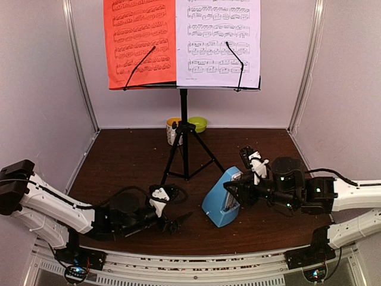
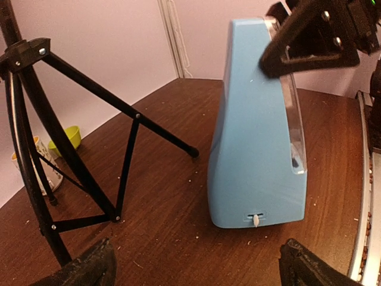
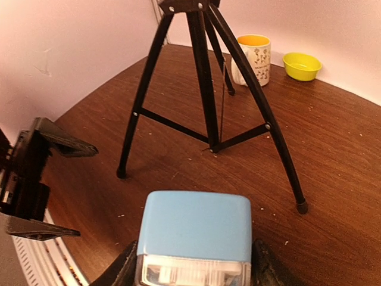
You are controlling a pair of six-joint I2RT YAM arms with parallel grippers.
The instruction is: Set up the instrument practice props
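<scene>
Nearest the overhead camera, the arm bases [image 1: 77, 257] are sitting at the near edge of the dark wooden worktop [image 1: 131, 161]. My left tool [image 1: 174, 224] is gaping wide with nothing in it, near the metronome [image 1: 220, 205], which is being held tilted, toward the front, right of the stand's feet. My right tool [image 1: 236, 189] is clasping that light-blue pyramid near its top. Behind it, the black music stand [image 1: 184, 119] is standing on its tripod, carrying a red page [image 1: 140, 42] and a pale page [image 1: 217, 42], both cut off by the upper edge. A mug [image 1: 172, 132] and a green bowl [image 1: 198, 124] are sitting by the back wall, partly hidden by the post.

From my left wrist, the metronome [image 2: 256, 155] is showing a smooth plastic flank and a clear front edge. The left tool [image 2: 196, 271] is showing only its dark fingertips at the bottom corners, far apart.

From my right wrist, the right tool [image 3: 193, 271] is gripping the metronome [image 3: 193, 223] on both sides of its rounded top, and its lower body is hidden.
</scene>
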